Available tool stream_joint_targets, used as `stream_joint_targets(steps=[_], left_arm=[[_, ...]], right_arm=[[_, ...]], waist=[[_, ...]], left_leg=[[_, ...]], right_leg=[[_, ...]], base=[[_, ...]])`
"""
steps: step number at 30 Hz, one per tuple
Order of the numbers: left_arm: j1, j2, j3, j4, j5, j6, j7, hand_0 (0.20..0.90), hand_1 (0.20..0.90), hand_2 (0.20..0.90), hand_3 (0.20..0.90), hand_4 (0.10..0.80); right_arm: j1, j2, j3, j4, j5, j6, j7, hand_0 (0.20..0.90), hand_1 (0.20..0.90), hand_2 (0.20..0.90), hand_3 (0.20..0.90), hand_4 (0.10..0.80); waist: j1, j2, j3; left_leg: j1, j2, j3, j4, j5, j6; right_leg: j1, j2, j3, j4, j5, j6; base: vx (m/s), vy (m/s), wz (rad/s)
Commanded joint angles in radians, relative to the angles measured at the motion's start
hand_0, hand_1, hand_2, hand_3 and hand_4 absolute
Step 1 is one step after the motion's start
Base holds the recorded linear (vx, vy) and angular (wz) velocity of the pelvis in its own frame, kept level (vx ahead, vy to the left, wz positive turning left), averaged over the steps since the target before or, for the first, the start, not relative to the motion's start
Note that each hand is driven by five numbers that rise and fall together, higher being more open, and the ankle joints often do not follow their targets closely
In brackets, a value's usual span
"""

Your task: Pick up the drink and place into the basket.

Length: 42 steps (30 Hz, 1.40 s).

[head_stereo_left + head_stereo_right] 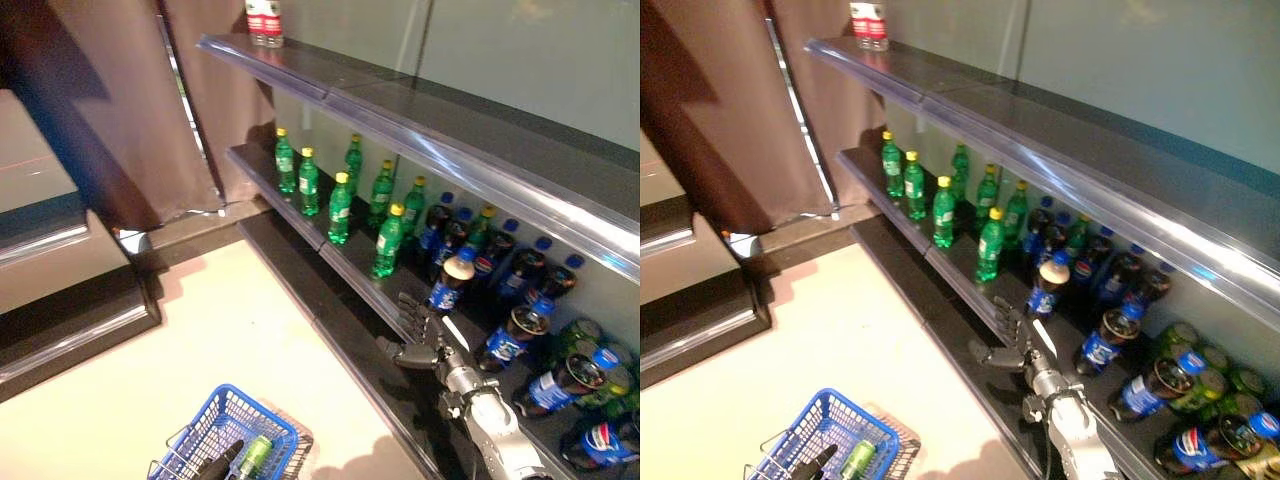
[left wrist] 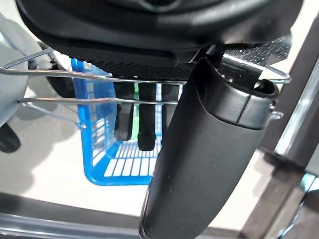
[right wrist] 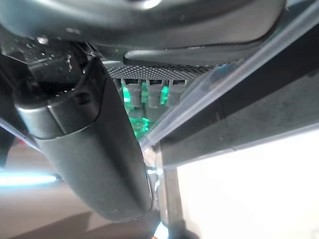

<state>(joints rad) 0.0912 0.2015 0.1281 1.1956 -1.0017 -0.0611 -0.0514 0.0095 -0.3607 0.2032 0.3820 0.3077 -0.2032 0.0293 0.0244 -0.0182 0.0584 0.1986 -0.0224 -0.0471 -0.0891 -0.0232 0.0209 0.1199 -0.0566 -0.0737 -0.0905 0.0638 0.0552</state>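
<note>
Green bottles (image 1: 340,205) with yellow caps stand in rows on the lower shelf (image 1: 350,262), with dark cola bottles (image 1: 512,335) further right. My right hand (image 1: 417,335) is open and empty, its fingers straight, at the shelf's front edge just before a green bottle (image 1: 388,241) and a cola bottle (image 1: 450,283). In the right wrist view the fingers (image 3: 149,93) point at green bottles (image 3: 133,117). My left hand (image 1: 222,464) is shut on the wire handles (image 2: 99,75) of the blue basket (image 1: 195,442), which hangs low at the left. A green drink (image 1: 254,456) lies in the basket.
An upper shelf (image 1: 420,120) overhangs the lower one and carries red-labelled bottles (image 1: 264,22) at its far end. Green cans (image 1: 600,380) lie at the right end of the lower shelf. Another shelf unit stands at the left. The pale floor (image 1: 210,330) lies between.
</note>
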Motion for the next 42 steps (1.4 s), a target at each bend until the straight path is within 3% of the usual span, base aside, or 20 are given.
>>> stream_joint_targets(steps=[1,11,22,29,42], left_arm=[[-0.050,-0.008,-0.025,-0.010,-0.036,-0.048,-0.032,0.300,0.300,0.300,0.200,0.100],[-0.011,0.023,0.010,0.004,0.014,-0.018,-0.035,0.300,0.300,0.300,0.200,0.100],[-0.028,0.065,0.000,0.004,0.046,0.028,-0.055,0.300,0.300,0.300,0.200,0.100],[-0.041,0.078,-0.020,0.007,0.048,0.043,-0.074,0.300,0.300,0.300,0.200,0.100],[-0.039,0.080,-0.045,0.008,0.076,0.056,-0.089,0.300,0.300,0.300,0.200,0.100]], right_arm=[[-0.198,-0.006,-0.020,-0.002,0.009,-0.057,-0.099,0.900,0.900,0.900,0.900,0.800],[-0.396,-0.049,-0.030,0.143,0.074,-0.038,-0.201,0.900,0.900,0.900,0.900,0.800],[-0.578,-0.123,-0.032,0.389,0.077,-0.033,-0.312,0.900,0.900,0.900,0.900,0.800],[-0.593,-0.151,-0.049,0.425,0.087,-0.030,-0.303,0.900,0.900,0.900,0.900,0.800],[-0.454,-0.163,-0.093,0.379,0.124,-0.089,-0.140,0.900,0.900,0.900,0.900,0.800]], waist=[[0.066,-0.008,-0.016],[0.176,-0.005,0.007],[0.242,-0.001,0.003],[0.233,-0.003,0.001],[0.154,-0.015,0.004]], left_leg=[[-0.039,-0.069,0.003,0.017,-0.076,0.010],[-0.044,-0.084,-0.081,0.018,-0.060,0.008],[-0.035,-0.083,-0.126,0.015,-0.051,0.002],[-0.028,-0.078,-0.120,0.015,-0.053,0.003],[-0.019,-0.068,-0.035,0.027,-0.080,0.015]], right_leg=[[0.026,0.013,-0.036,0.029,-0.085,0.010],[0.049,-0.004,-0.161,0.063,-0.115,-0.007],[0.075,-0.023,-0.235,0.078,-0.127,-0.010],[0.073,-0.029,-0.232,0.082,-0.126,-0.004],[0.052,-0.027,-0.142,0.067,-0.107,0.011]], base=[[0.058,0.027,0.39],[0.053,0.018,0.48],[0.040,0.017,0.37],[0.010,0.006,0.07],[-0.018,0.007,-0.08]])
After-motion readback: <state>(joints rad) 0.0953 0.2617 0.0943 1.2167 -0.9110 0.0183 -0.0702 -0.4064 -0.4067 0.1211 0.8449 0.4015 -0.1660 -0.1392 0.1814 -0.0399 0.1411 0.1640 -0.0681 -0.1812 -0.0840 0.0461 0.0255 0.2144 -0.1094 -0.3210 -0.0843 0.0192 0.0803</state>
